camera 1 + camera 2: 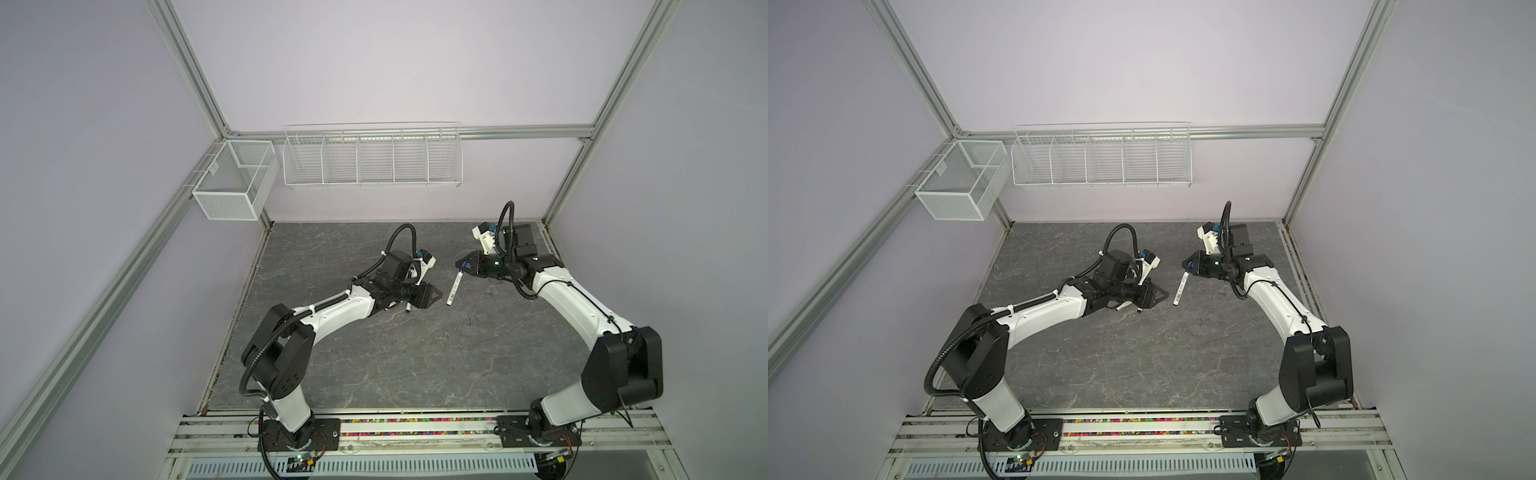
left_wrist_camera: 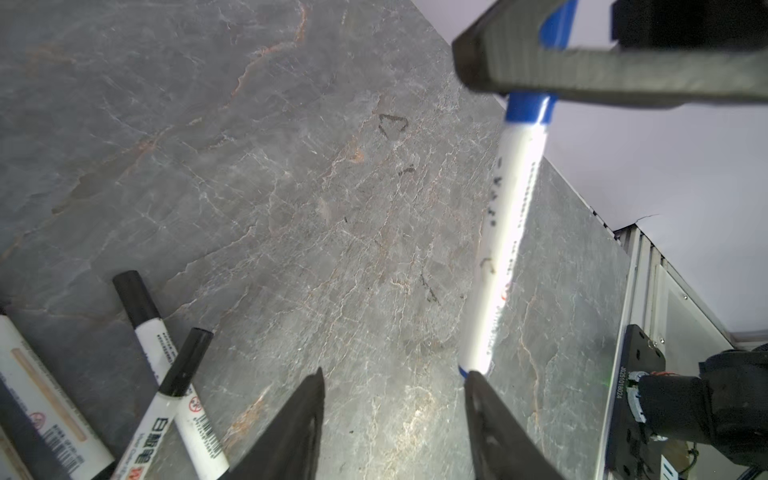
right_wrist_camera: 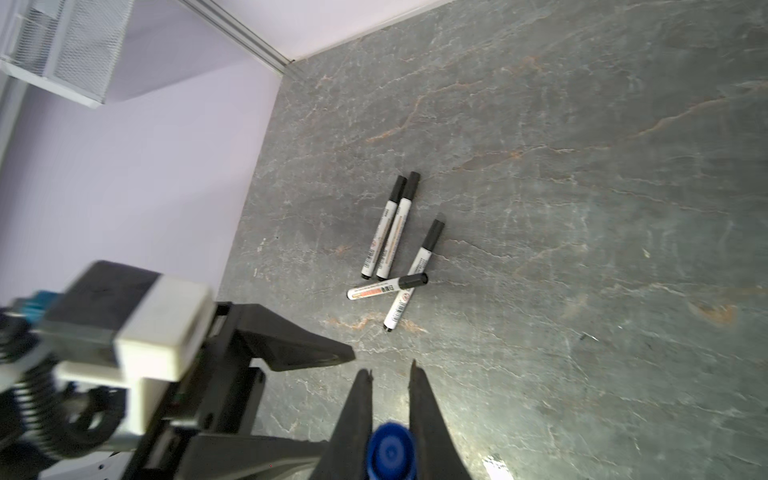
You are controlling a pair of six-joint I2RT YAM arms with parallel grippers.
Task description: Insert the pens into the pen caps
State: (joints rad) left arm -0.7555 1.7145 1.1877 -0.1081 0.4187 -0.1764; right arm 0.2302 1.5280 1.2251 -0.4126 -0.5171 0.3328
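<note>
The right jaws clench the blue cap (image 3: pixel 390 453), and the blue pen (image 1: pixel 454 288) slants from it toward the bench (image 1: pixel 374 353). The left jaws stand released beside its lower end. Probably best: press along the barrel until flush, then lay it near the 4 black pens (image 3: pixel 395 249).

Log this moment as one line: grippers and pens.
right gripper: shut on blue cap | blue pen: seated in that cap | left gripper: open, at pen's free end | four black pens: capped, piled on table
</note>
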